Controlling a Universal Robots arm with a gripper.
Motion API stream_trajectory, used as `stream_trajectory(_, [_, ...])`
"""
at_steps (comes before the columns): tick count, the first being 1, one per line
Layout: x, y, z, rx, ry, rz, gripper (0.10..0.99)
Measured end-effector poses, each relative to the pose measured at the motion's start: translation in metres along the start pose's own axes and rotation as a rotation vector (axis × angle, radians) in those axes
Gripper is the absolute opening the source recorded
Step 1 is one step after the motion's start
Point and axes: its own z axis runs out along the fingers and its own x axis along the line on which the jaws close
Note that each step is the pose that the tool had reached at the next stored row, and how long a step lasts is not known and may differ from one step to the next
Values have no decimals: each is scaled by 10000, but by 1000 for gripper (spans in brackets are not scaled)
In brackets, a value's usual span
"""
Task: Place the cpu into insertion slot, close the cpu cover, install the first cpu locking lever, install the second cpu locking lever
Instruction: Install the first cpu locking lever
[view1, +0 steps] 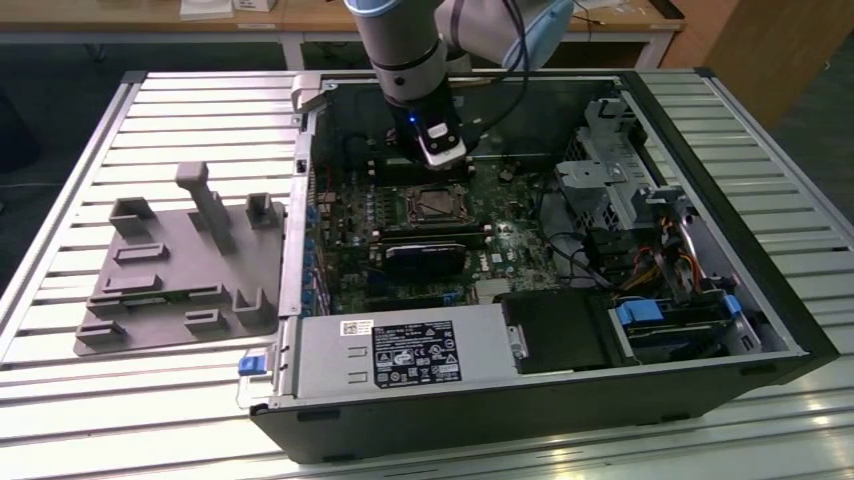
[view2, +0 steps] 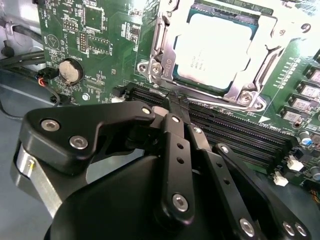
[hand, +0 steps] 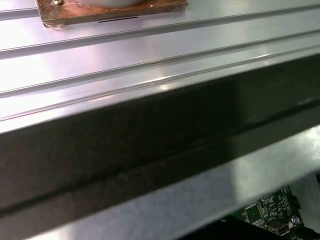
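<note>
Hovering clenched, empty: hand (view2: 176, 102) by cpu (view2: 214, 50) (seated under cpu cover (view2: 161, 50)), RAM slots (view2: 235, 132) between.

The silvery cpu (view2: 214, 50) lies flat in the insertion slot (view2: 170, 47), cpu cover (view2: 245, 87) seemingly closed.

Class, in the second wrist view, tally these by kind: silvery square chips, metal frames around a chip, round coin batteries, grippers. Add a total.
cpu: 1
cpu cover: 1
coin battery: 1
gripper: 1
Total: 4

cpu cover (view2: 165, 45): top cut off | fingers' (view2: 176, 107) tips: blurred
</note>
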Motion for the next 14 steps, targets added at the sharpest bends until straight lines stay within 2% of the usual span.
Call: stream_trajectory(14, [8,1,25,22,-20,92,102])
